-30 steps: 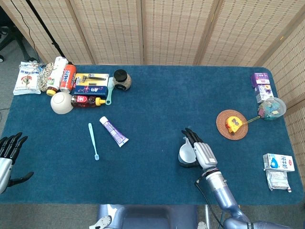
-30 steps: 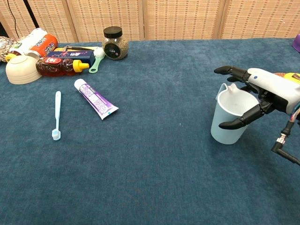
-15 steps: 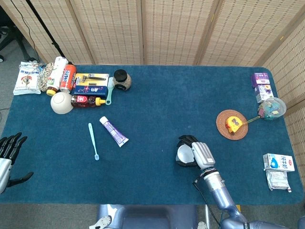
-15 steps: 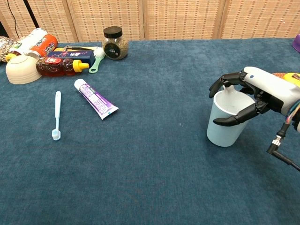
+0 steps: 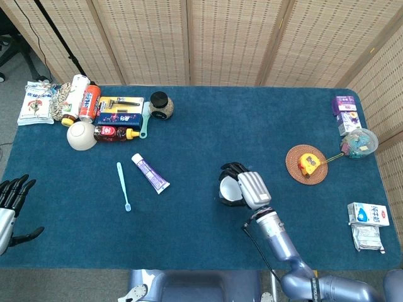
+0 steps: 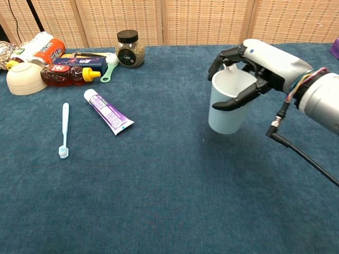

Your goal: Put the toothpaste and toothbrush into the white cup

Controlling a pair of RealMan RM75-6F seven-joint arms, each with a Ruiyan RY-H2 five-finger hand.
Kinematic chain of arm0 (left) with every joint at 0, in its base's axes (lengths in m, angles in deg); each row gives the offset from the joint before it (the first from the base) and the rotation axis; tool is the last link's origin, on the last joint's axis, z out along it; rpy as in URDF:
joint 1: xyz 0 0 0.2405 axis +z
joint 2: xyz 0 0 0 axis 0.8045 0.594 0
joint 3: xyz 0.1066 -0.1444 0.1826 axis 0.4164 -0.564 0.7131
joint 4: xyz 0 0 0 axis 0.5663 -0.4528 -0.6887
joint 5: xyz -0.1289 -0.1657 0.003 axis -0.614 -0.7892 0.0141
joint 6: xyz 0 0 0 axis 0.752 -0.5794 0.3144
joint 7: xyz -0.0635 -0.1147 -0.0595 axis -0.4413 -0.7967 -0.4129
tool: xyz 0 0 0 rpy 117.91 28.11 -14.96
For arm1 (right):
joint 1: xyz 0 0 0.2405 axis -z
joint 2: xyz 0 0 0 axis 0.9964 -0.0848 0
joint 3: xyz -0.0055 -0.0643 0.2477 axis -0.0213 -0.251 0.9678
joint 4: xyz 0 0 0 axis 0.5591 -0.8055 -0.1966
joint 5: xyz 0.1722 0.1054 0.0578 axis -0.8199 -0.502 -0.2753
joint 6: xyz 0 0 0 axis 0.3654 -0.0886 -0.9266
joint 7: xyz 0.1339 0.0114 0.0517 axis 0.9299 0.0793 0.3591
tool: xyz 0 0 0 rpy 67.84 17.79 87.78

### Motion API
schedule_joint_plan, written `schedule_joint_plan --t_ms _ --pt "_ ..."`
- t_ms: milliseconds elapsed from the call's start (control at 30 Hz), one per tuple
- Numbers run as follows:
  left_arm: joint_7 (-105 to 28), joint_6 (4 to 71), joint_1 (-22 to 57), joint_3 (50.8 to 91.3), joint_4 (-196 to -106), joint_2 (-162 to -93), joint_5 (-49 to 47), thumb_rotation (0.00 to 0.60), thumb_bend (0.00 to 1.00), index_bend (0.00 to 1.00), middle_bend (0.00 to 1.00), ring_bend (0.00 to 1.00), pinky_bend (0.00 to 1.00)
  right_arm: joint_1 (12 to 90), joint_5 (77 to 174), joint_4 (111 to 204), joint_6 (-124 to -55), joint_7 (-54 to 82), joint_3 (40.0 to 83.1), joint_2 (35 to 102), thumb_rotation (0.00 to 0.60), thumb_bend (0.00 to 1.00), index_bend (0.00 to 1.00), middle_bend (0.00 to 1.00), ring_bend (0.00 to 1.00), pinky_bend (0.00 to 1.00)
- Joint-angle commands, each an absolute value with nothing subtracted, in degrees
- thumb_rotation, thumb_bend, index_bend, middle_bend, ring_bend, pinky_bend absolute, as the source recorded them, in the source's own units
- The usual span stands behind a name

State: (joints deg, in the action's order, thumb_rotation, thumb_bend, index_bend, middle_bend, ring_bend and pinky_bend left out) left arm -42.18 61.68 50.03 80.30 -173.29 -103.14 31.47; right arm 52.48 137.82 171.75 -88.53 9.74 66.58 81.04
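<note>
My right hand [image 6: 254, 66] [image 5: 242, 187] grips the white cup [image 6: 229, 103] [image 5: 226, 189] near the middle of the blue table, and the cup looks lifted just off the cloth. The purple-and-white toothpaste tube [image 5: 150, 173] [image 6: 108, 111] lies flat to the left. A light blue toothbrush [image 5: 123, 185] [image 6: 64, 130] lies just left of the tube. My left hand [image 5: 11, 204] hangs at the table's left edge, fingers apart, holding nothing.
A white bowl [image 5: 81, 135], bottles, cans and a dark-lidded jar [image 5: 160, 105] crowd the back left corner. A woven coaster with a yellow tape measure [image 5: 307, 164], small boxes and a plastic tub [image 5: 359, 142] sit on the right side.
My right hand closed its fingers around the white cup, then carried it left and away from the front edge, toward the table's middle. The left hand stayed put.
</note>
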Motion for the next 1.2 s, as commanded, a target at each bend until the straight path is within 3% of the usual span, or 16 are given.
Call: schedule_joint_plan --t_ms 33,533,1033,1200 --pt "-42.3 61.6 50.0 80.2 -173.3 -103.1 31.4 0.600 0.00 0.00 0.00 0.00 0.00 49.1 137.0 170.2 -86.4 6.6 68.6 83.4 0.600 0.29 0.42 0.32 0.25 0.53" --pt "-44.2 61.0 49.7 80.0 -172.9 -102.6 30.6 0.600 0.00 0.00 0.00 0.00 0.00 35.3 133.9 155.3 -80.5 -1.4 73.5 96.9 0.600 0.30 0.43 0.32 0.25 0.53" --pt "-45.5 60.5 49.4 80.0 -172.6 -102.2 30.5 0.600 0.00 0.00 0.00 0.00 0.00 34.9 132.9 148.4 -79.9 1.5 71.3 98.4 0.600 0.30 0.41 0.31 0.25 0.53" --pt "-45.2 60.4 49.4 80.1 -172.7 -102.3 30.5 0.600 0.00 0.00 0.00 0.00 0.00 34.9 133.3 148.3 -79.5 3.0 70.6 98.1 0.600 0.30 0.32 0.21 0.14 0.46"
